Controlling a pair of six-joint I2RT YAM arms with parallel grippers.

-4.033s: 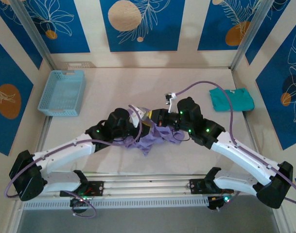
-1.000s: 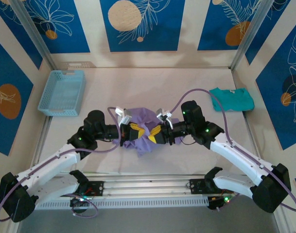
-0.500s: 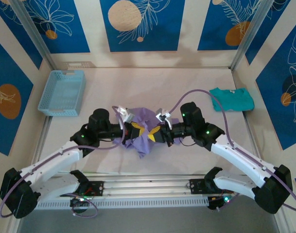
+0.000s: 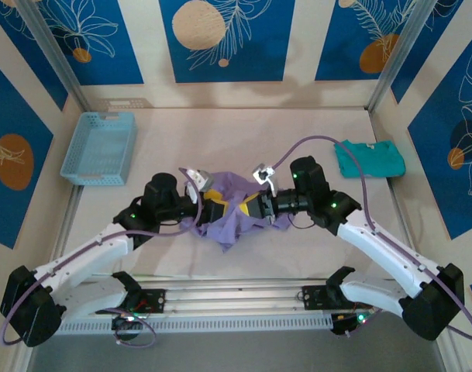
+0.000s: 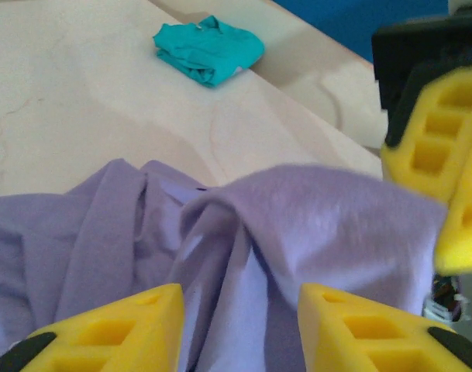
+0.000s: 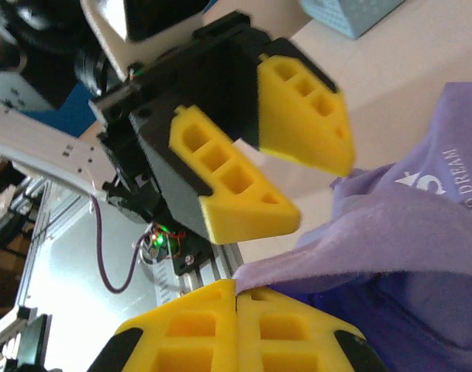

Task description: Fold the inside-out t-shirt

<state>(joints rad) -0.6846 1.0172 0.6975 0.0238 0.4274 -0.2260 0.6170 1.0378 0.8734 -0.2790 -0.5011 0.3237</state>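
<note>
A purple t-shirt (image 4: 229,221) lies bunched up in the middle of the tabletop (image 4: 298,132).

The t-shirt is a soft heap between the two arms. The right pincer (image 6: 236,288) has its yellow fingers pressed together, pinching a fold of the purple cloth and holding it up a little. The left pincer (image 5: 239,306) has its fingers apart, with the cloth lying between them. The two pincers are very close, tip facing tip. The white letters (image 6: 451,180) on the t-shirt read "DREAM"; the word before it is cut off. A light blue basket (image 4: 100,147) sits far to the left. A small teal shirt (image 4: 369,157) lies far to the right.
</note>
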